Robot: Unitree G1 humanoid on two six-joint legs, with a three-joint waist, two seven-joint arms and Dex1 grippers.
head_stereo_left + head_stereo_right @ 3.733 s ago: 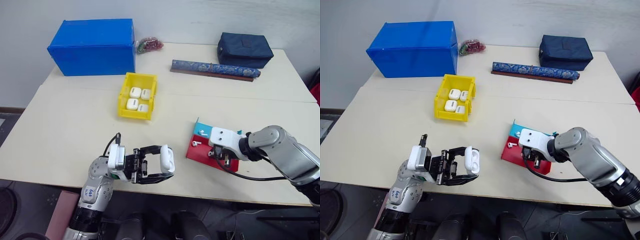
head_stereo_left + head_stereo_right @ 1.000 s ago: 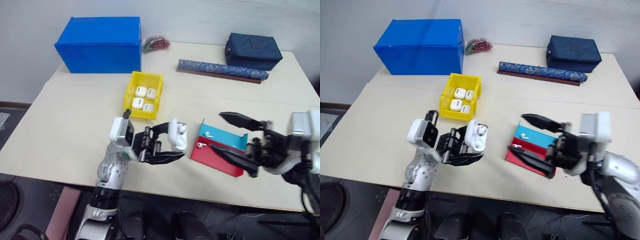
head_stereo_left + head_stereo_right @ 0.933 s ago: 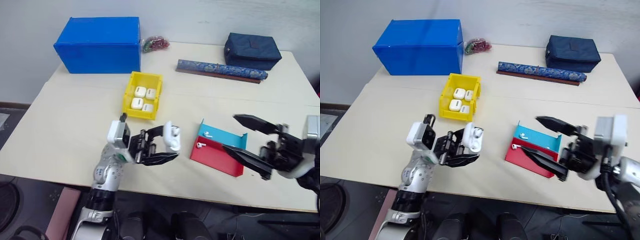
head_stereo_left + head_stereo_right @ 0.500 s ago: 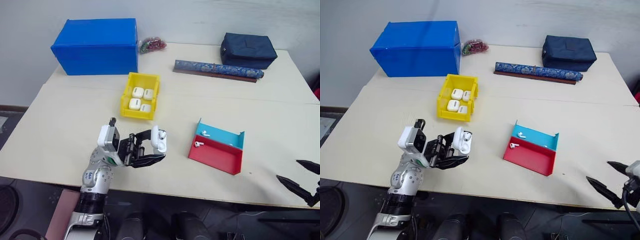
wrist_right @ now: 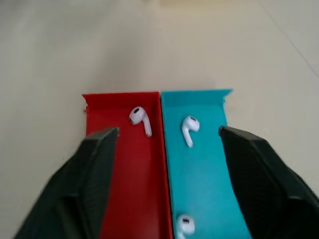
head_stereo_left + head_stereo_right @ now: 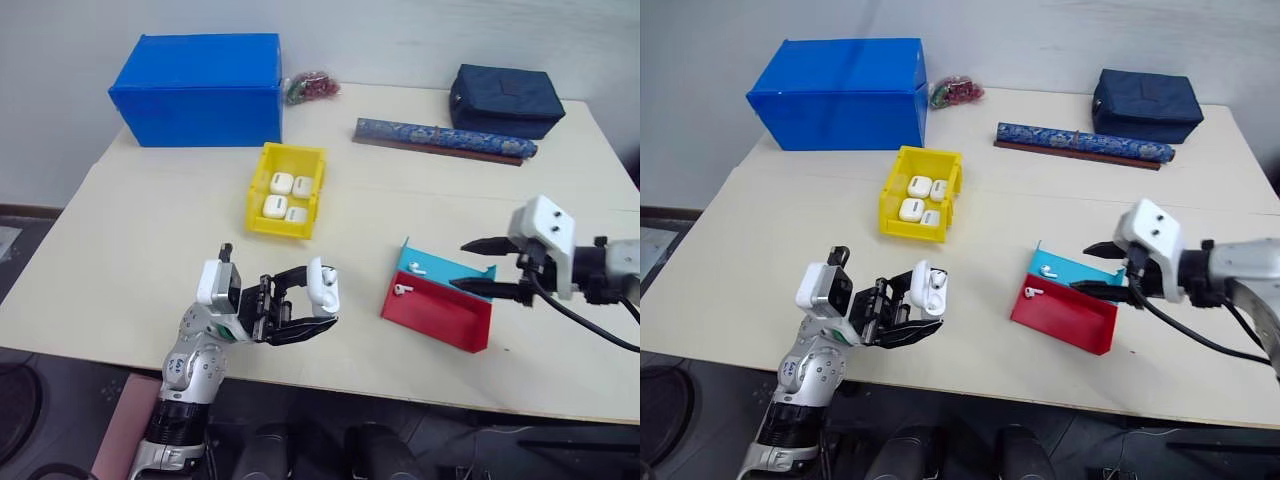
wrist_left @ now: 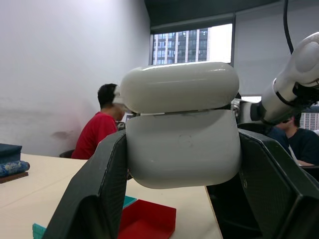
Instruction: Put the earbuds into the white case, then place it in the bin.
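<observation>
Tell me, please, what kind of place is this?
Probably an office or a lab room in a city. A plain cream table holds the work. Behind the white case sit people, and a window shows tall buildings.

Cream table (image 6: pixel 150 230). On it: red and cyan tray (image 6: pixel 440 310) right under the right gripper (image 6: pixel 474 266) tips; yellow bin (image 6: pixel 287 191) beyond the left gripper (image 6: pixel 322 304). Far edge, well past both grippers: big blue box (image 6: pixel 198 76), red bundle (image 6: pixel 312 86) beside it, long patterned roll (image 6: pixel 443 139), navy pouch (image 6: pixel 504 97).
</observation>
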